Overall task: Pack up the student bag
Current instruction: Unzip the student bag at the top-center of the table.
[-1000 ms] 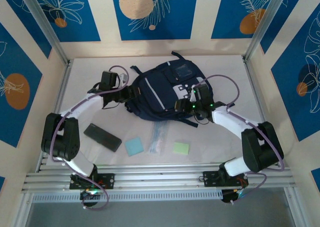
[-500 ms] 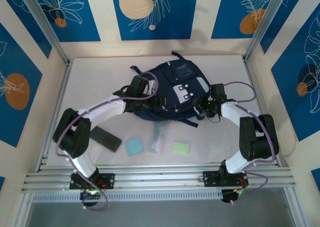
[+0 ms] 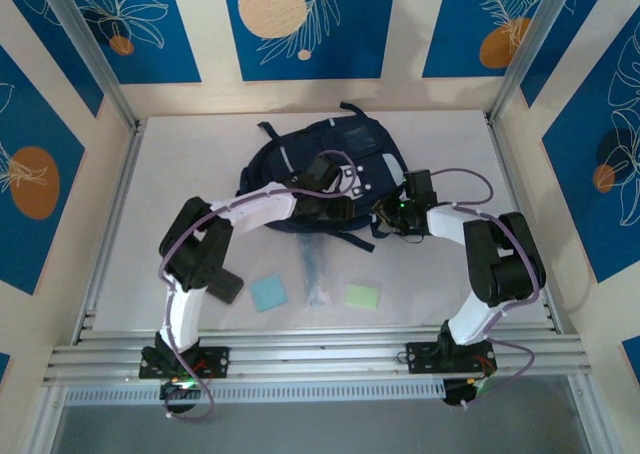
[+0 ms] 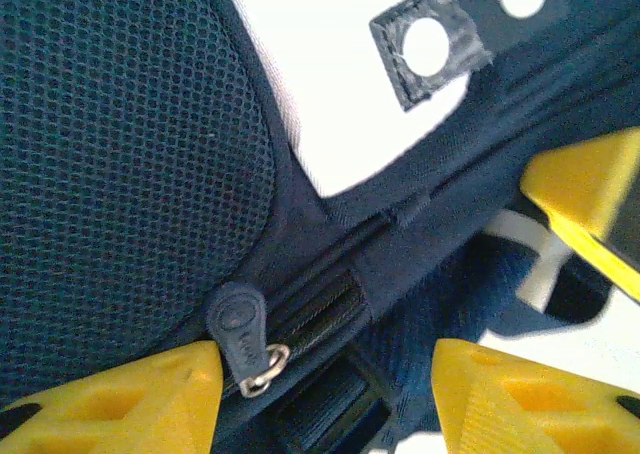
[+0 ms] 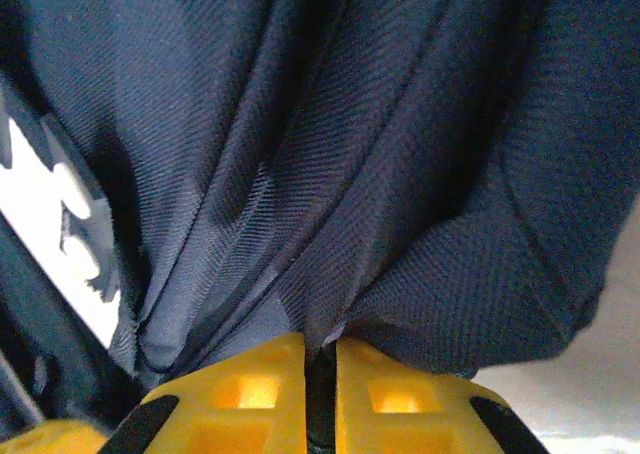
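My right gripper [image 5: 320, 346] is pinched tight on a fold of navy fabric at the near right edge of the student bag [image 3: 290, 159]. My left gripper [image 4: 325, 362] has its jaws parted and straddles the zipper pull [image 4: 243, 332]; I cannot tell if they touch. The bag lies mid-table [image 3: 180, 144]. A blue pad [image 3: 268, 293] and a green pad [image 3: 361, 295] sit nearer me, apart from it.

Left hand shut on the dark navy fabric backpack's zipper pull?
No, left hand is open: yellow fingers stand apart, the zipper pull beside one.

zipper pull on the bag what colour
Dark navy zipper pull, best seen in the left wrist view.
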Available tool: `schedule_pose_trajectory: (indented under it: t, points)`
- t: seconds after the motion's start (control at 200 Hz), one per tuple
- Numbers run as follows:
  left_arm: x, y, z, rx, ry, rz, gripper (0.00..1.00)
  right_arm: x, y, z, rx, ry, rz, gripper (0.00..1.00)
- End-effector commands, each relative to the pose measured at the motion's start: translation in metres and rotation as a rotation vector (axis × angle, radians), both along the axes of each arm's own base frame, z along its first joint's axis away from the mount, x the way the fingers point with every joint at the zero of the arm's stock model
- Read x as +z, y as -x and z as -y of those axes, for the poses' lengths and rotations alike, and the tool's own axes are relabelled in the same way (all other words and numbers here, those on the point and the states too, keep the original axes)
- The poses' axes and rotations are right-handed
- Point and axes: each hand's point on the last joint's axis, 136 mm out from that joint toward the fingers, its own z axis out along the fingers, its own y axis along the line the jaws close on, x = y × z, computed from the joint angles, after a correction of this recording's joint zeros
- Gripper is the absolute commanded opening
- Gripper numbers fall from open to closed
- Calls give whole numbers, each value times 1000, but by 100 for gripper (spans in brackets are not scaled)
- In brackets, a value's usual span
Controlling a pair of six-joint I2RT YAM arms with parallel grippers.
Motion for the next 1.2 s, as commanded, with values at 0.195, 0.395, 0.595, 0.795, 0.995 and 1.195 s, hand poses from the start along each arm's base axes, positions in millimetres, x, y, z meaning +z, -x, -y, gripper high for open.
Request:
schedule_pose_trajectory:
  t: [0.195,0.395,0.595,0.795,0.995,1.195]
  points:
    - [-14,-33,-51,89,-299,119,50,-7,17,-35,44,-78,-36,12]
    - [-14,-51,-62,117,-386,194,38,-10,18,-40,55,-87,-42,10]
    - [-17,-66,-70,122,-460,251,24,-13,20,-41,54,-88,-47,9]
    - [-17,-64,-70,119,-405,229,0,-16,18,-40,41,-86,-55,9]
    - [7,-53,-70,117,-236,216,0,-19,15,-30,-7,-68,-68,5]
    - [8,-50,-112,247,-87,164,0,-20,14,-18,-56,-40,-77,0]
